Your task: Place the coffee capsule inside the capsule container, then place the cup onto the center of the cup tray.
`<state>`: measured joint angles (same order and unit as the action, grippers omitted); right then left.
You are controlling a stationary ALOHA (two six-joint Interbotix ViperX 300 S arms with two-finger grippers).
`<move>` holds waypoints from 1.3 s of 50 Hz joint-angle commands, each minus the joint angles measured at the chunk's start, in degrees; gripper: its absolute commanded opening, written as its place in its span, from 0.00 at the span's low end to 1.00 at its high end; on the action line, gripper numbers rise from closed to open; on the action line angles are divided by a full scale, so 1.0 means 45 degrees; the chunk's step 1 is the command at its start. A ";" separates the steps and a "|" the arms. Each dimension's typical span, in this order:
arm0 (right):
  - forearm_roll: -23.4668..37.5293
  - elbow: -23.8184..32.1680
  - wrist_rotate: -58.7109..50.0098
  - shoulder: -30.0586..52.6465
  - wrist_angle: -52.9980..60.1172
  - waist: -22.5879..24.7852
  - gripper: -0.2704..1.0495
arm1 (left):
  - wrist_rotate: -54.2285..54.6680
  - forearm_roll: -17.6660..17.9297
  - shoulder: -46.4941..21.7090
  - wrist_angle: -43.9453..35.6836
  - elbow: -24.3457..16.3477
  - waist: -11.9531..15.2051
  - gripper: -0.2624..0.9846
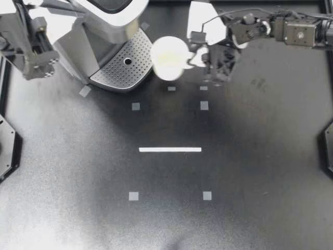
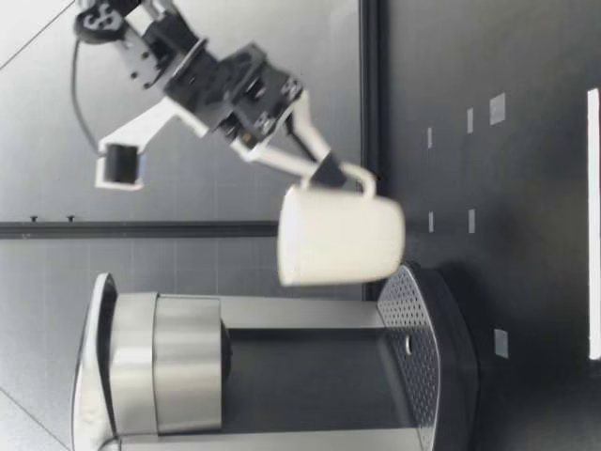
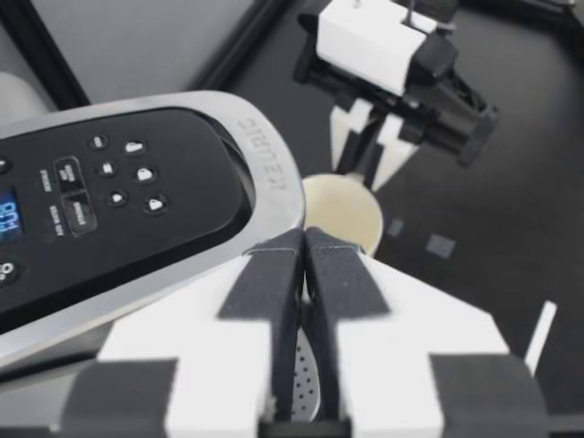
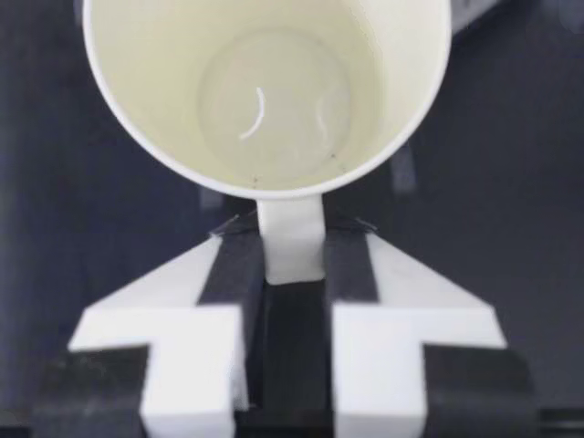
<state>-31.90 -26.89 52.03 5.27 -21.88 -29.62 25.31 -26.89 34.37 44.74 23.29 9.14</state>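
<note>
Cup (image 1: 169,58): count 1, white, upright, in the air clear of the counter (image 1: 250,172). From above it overlaps the edge of the cup tray (image 1: 122,70) that faces my right arm. In the low view its base hangs at about the level of the tray's perforated top. Contents: the right wrist view looks straight into it and shows only the bare pale bottom.

Right end effector (image 1: 197,54): clenched on the cup's handle (image 4: 292,242), one finger on each side.

Left end effector (image 3: 304,235): fingers pressed together with nothing between them, poised beside the top panel of the coffee machine (image 1: 104,26).

Cup tray: count 1, at the machine's foot, with one round hole (image 1: 127,61) in its plate.

Counter markings: 1 white strip (image 1: 170,149), 4 grey squares (image 1: 136,106) around it, and 2 smaller squares (image 1: 171,88) nearer the cup.
</note>
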 commanded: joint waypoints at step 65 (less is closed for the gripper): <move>0.0098 0.4102 -0.0020 0.3164 0.0156 0.0527 0.30 | 0.0371 -0.0039 0.1289 -0.0723 0.1016 -0.0020 0.31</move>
<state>-31.64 -10.28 51.86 20.48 -21.62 -27.51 26.98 -26.89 39.90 42.01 28.48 9.14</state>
